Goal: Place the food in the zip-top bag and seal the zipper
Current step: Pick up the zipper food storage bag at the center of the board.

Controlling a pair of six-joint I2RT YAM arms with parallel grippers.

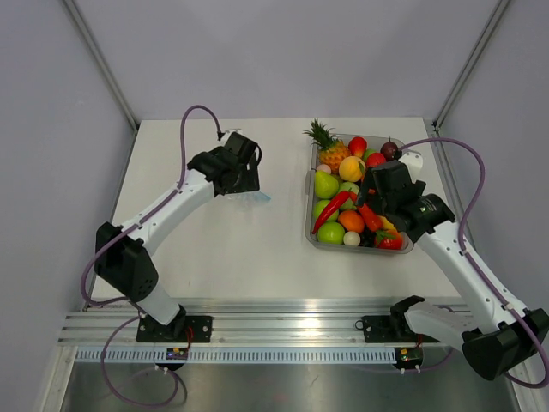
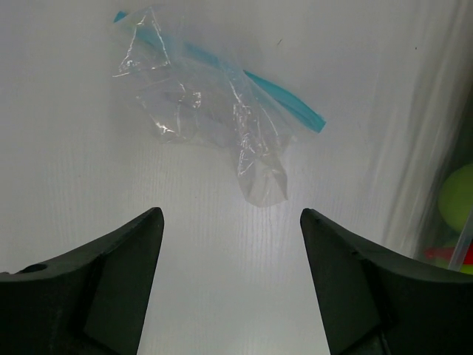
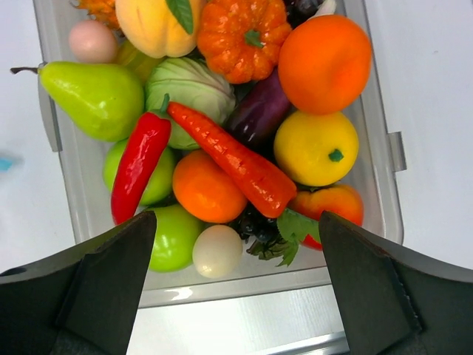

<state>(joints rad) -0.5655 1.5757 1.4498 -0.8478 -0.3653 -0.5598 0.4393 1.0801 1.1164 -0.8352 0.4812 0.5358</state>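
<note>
Right now the left gripper (image 2: pixel 230 218) is hanging wide open and empty high above the zip-top bag (image 2: pixel 214 118). The bag is lying crumpled on the white table (image 1: pixel 223 249), with its blue zipper (image 2: pixel 284 103) running along one edge. The right gripper (image 3: pixel 236 222) is gaping even wider over the clear tray (image 3: pixel 384 185), where the red chili pepper (image 3: pixel 138 166) and the orange piece (image 3: pixel 233 159) are resting among other toy produce. Grey walls (image 1: pixel 283 51) are enclosing the table. Both arms are reaching forward, elbows bent.
</note>
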